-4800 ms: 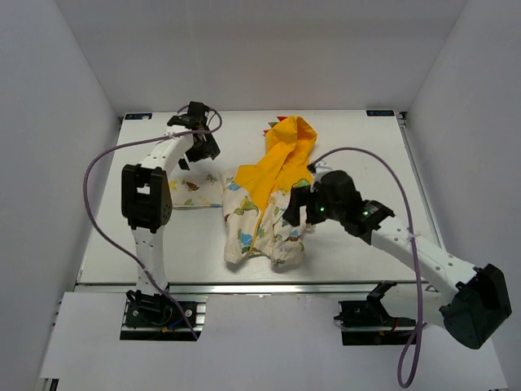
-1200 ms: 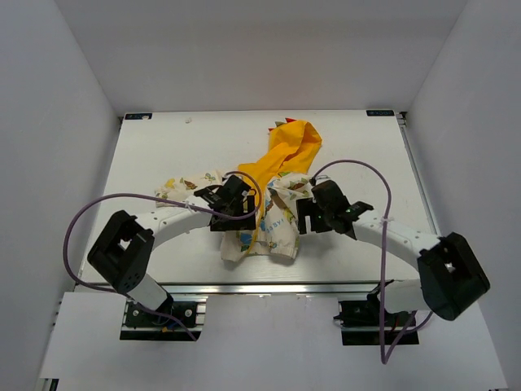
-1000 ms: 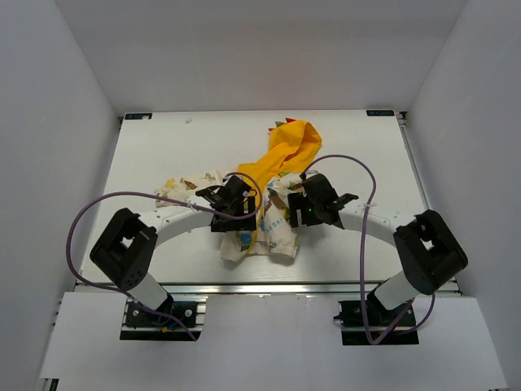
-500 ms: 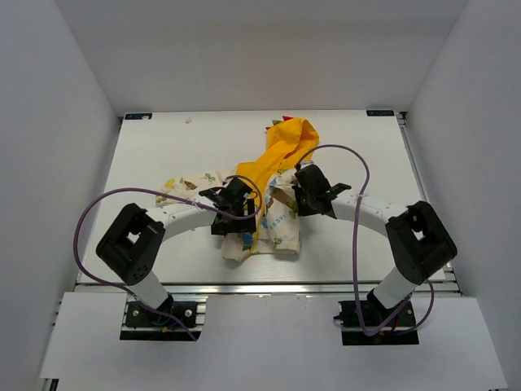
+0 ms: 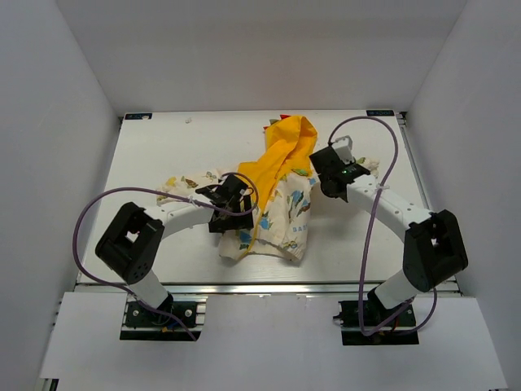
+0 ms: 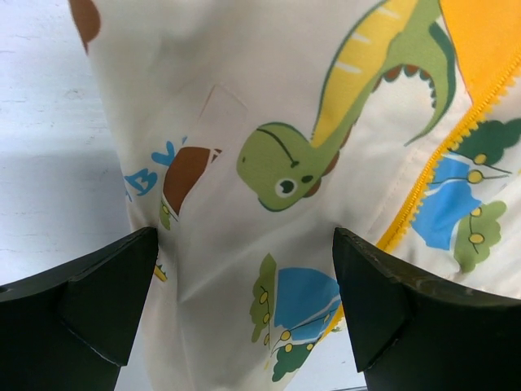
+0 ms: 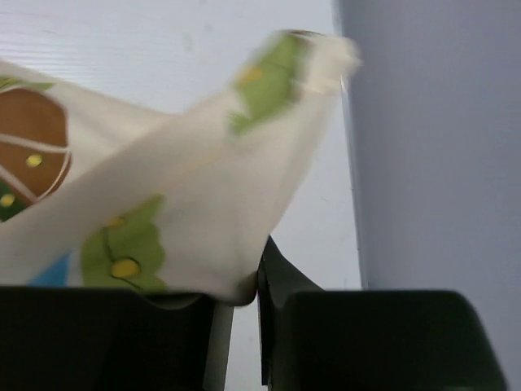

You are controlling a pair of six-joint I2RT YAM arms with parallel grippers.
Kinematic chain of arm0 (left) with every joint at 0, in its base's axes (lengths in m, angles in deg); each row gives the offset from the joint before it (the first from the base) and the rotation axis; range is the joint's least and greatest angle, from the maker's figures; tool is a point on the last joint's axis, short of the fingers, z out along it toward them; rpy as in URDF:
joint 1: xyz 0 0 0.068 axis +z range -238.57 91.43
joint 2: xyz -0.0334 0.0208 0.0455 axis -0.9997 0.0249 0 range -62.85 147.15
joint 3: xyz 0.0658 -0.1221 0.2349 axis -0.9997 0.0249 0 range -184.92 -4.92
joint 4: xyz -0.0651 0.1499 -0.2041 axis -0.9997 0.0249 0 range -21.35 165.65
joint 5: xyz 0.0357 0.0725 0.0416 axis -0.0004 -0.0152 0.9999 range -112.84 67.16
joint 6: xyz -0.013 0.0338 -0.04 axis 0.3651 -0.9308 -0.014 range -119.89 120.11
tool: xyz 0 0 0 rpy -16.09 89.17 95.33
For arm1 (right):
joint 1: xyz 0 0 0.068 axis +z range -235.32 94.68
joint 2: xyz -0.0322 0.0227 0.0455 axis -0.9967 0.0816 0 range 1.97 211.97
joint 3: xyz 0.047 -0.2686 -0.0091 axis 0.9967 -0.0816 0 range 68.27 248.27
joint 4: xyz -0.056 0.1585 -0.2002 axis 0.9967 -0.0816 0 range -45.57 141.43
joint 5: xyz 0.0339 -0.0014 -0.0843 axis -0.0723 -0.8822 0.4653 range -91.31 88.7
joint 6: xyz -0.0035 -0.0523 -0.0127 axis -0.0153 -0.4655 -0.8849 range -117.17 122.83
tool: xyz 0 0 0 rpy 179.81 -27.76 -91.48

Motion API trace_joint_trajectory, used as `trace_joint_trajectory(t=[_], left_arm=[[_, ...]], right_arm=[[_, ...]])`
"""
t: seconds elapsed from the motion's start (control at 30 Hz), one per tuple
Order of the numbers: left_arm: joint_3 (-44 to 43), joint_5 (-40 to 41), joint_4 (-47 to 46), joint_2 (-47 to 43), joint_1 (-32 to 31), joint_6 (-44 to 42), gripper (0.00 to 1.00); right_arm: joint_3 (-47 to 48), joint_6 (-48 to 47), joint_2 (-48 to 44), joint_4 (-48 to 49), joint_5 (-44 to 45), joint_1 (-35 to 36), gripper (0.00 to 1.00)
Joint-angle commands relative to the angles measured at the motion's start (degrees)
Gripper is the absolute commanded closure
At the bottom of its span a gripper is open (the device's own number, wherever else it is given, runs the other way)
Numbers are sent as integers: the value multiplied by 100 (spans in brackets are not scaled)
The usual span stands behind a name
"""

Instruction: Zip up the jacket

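The right gripper (image 7: 240,292) is pinching a fold of cream cloth and dragging that side of the jacket (image 5: 286,218) out toward the far right. A second ago it was hanging wide over the heap. The jacket is lying mid-table (image 5: 155,147), hood away from the arms, and its right panel is spreading flatter. I reckon that is baring the zipper (image 6: 425,181) edges, but zipping is not yet starting. The right arm is reaching forward, elbow bent, wrist raised. The left gripper (image 6: 244,254) is hovering wide open over the left panel, its arm curving in low.
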Motion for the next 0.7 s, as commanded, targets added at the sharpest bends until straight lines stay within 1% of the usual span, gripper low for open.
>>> trace_joint_trajectory(t=[0.0, 0.07, 0.1, 0.13, 0.17, 0.2, 0.23, 0.3, 0.33, 0.37, 0.4, 0.43, 0.47, 0.5, 0.53, 0.57, 0.63, 0.67], left_arm=[[131, 99, 58, -6, 109, -35, 2], [130, 100, 50, -76, 109, -35, 2], [113, 91, 67, -146, 109, -35, 2], [95, 73, 76, -173, 109, -79, 2], [78, 73, 85, -208, 109, -97, 2], [60, 64, 94, -243, 109, -123, 2], [25, 47, 102, -287, 109, -176, 2], [-36, 38, 155, -322, 109, -211, 2], [-132, 47, 199, -357, 109, -246, 2], [-185, 64, 278, -384, 109, -255, 2], [-229, 73, 313, -419, 109, -290, 2], [-343, 99, 366, -515, 109, -325, 2], [-405, 126, 471, -577, 109, -334, 2], [-458, 161, 524, -656, 109, -360, 2], [-511, 205, 577, -735, 109, -369, 2], [-616, 266, 629, -945, 109, -396, 2], [-687, 345, 621, -1148, 109, -501, 2], [-783, 459, 595, -1305, 109, -527, 2]], right_arm=[[132, 276, -161, -808, 811, -566, 80], [-201, 532, -275, -1046, 742, -884, 76], [-333, 716, -301, -1073, 741, -1233, 54], [-412, 874, -319, -1212, 689, -1428, 36], [-387, 1050, -302, -1405, 601, -1596, 21], [-334, 1417, -310, -1738, 583, -1797, 13], [-299, 1412, -345, -1759, 531, -1817, 12], [-237, 1229, -582, -1497, -64, -1800, 11], [-237, 932, -713, -1382, -407, -1791, 11], [-263, 842, -1037, -1268, -1089, -1730, 11], [-307, 736, -1223, -1032, -1496, -1677, 11], [-368, 535, -1668, -899, -1857, -1633, 11], [-447, 481, -1916, -750, -2652, -1519, 11], [-613, 402, -2136, -591, -3191, -1483, 11], [-711, 358, -2374, -233, -3745, -1439, 11], [-816, 375, -2750, -12, -4881, -1352, 11], [-1054, 410, -2973, 349, -5838, -1141, 11], [-1089, 602, -3026, 646, -6068, -775, 11]])
